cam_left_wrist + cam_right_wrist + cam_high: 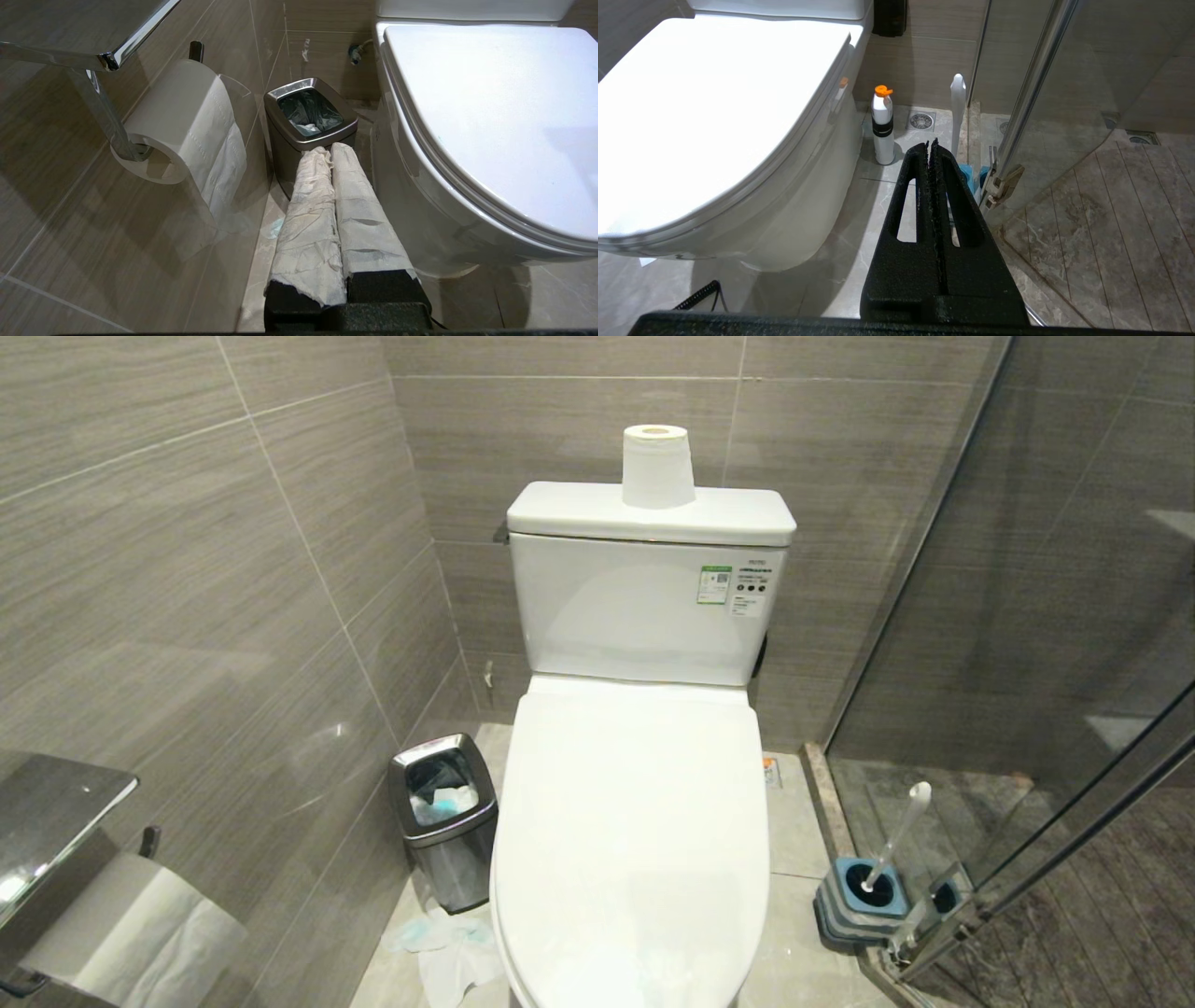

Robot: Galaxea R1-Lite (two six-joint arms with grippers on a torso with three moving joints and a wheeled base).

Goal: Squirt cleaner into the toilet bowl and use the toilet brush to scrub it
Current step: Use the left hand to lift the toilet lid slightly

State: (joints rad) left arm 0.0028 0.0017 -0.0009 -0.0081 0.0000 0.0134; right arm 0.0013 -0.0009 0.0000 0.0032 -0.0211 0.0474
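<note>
The white toilet stands with its lid (635, 821) down, so the inside of the toilet bowl is hidden; its outer wall (798, 210) shows. The toilet brush (893, 840) leans in its blue-topped holder (864, 896) on the floor to the toilet's right, by the glass door. The cleaner, a white bottle with an orange cap (883, 126), stands beside the toilet. My left gripper (329, 148), its fingers wrapped in white paper, is shut and empty, low near the bin. My right gripper (930, 142) is shut and empty, short of the brush handle (957, 112).
A small steel bin (443, 817) stands left of the toilet with crumpled tissue (448, 943) on the floor by it. A paper roll (657, 467) sits on the tank. A wall-mounted paper holder (56, 812) is at the near left. The glass shower door (1027, 616) closes off the right.
</note>
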